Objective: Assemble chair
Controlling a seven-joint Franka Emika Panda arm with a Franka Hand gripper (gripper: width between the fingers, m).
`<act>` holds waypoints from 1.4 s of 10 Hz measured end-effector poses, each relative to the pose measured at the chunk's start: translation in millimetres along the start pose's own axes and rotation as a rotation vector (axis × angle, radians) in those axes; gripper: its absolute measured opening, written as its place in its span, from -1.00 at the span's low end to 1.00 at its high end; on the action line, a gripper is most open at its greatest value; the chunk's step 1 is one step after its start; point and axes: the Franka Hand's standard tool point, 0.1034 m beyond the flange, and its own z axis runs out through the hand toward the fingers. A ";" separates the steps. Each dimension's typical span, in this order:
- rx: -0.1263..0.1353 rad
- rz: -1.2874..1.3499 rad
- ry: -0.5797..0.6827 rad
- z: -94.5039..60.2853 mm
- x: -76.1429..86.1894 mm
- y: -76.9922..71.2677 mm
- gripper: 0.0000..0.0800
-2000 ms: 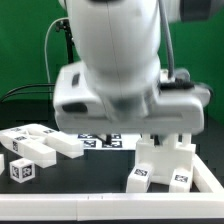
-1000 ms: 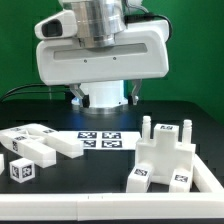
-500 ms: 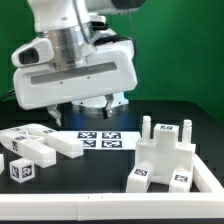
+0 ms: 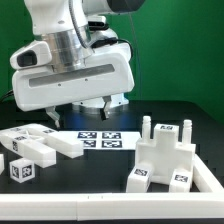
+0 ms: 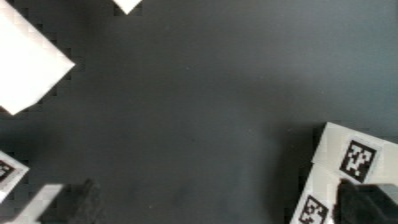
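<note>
The partly built chair [image 4: 165, 155] is a stepped white block with upright pegs and tags, standing at the exterior view's right on the black table. Loose white chair parts lie at the exterior view's left: long bars [image 4: 42, 141] and a tagged cube [image 4: 22, 171]. My gripper [image 4: 80, 112] hangs well above the table, left of the chair block and apart from it. It is open and empty. In the wrist view my gripper [image 5: 214, 205] shows both fingertips [image 5: 63, 205] wide apart over bare dark table. A white tagged surface [image 5: 356, 160] lies by one finger; which part it is I cannot tell.
The marker board [image 4: 100, 140] lies flat between the loose parts and the chair block. A white rail [image 4: 110, 212] runs along the table's front edge. Plain white pieces [image 5: 27, 65] show at the wrist view's edge. Green backdrop behind.
Two seconds ago my gripper was low over the chair block at the right. It has risen and swung to the exterior view's left, empty. Only slight movement in the last half second.
</note>
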 end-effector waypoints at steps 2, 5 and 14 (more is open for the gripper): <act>-0.033 -0.118 0.022 6.5 -11.7 22.6 0.62; -0.089 -0.108 0.109 -1.3 -22.8 38.3 0.62; -0.103 -0.452 0.068 18.2 -57.1 77.9 0.62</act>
